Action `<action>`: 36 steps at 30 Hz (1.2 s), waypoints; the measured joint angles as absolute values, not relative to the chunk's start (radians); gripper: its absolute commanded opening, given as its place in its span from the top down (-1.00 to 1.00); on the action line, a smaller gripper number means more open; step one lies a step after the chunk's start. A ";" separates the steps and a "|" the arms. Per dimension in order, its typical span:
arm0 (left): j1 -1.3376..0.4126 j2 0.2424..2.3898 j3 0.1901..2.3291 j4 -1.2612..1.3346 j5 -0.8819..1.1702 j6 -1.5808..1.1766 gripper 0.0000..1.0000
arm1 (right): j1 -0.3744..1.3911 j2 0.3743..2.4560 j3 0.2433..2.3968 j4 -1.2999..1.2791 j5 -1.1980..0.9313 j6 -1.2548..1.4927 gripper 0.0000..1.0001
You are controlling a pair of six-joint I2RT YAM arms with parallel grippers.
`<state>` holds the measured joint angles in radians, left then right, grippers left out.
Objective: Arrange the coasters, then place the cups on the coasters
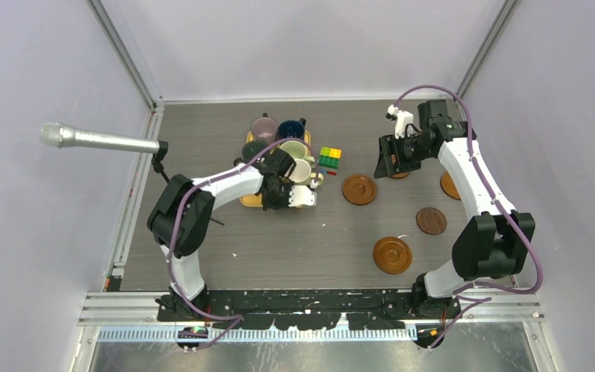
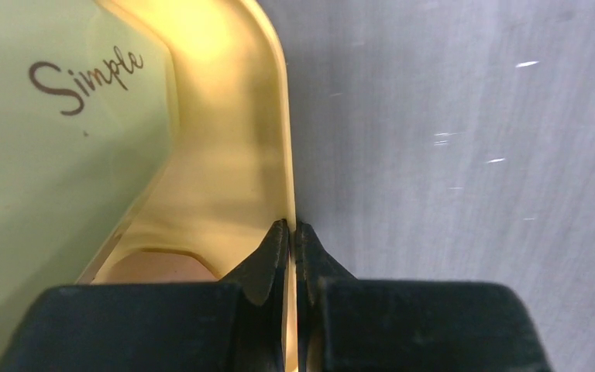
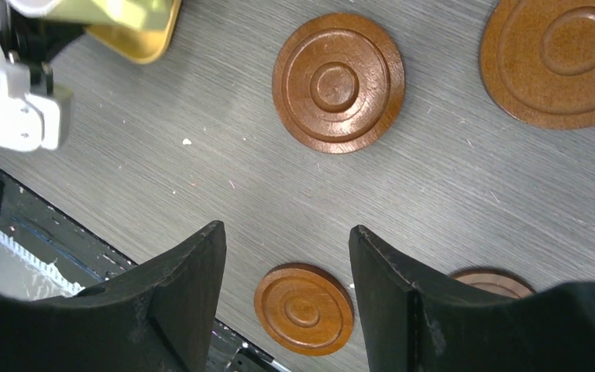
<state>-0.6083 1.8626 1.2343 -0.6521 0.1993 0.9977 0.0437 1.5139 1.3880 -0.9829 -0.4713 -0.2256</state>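
Near coaster (image 1: 393,255) lies flat at 5 o'clock of table (image 1: 279,248) centre, dark coaster (image 1: 431,221) at its 2 o'clock, third coaster (image 1: 359,189) farther off at 11. All three are well apart. I judge them light, stiff wood that's not fragile but low, so little to pinch. Best hold is across the raised rim, one finger outside and one in the groove; they may skid on the smooth top. My right gripper (image 3: 287,232) hangs above them, fingers spread, nothing between. My left gripper (image 2: 290,226) is at 10 o'clock, fingers pressed together on the thin rim of the yellow tray (image 2: 232,116). The cups (image 1: 290,129) stand packed on the tray, light green mug (image 2: 39,194) just beside my tips. Mugs look like glazed ceramic: heavier, slippery, chip if knocked. I'd take them over the lip or by the handle. Hidden: fourth coaster (image 1: 451,186) is half behind my right arm, another is only a sliver under the right gripper, and I can't find a sixth. The pale mugs under my left wrist are hard to tell apart.
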 measured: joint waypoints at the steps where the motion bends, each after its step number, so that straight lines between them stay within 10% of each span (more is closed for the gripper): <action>1: -0.624 1.846 1.213 -0.651 0.199 0.983 1.00 | 0.044 1.517 1.388 -0.979 -0.474 -0.223 -0.28; 33: -1.111 1.593 0.925 -0.727 0.233 0.689 1.00 | 0.044 1.545 1.367 -0.946 -0.567 -0.215 -0.28; 36: -1.132 1.581 0.913 -0.756 0.255 0.684 0.53 | 0.044 1.545 1.367 -0.942 -0.581 -0.216 -0.28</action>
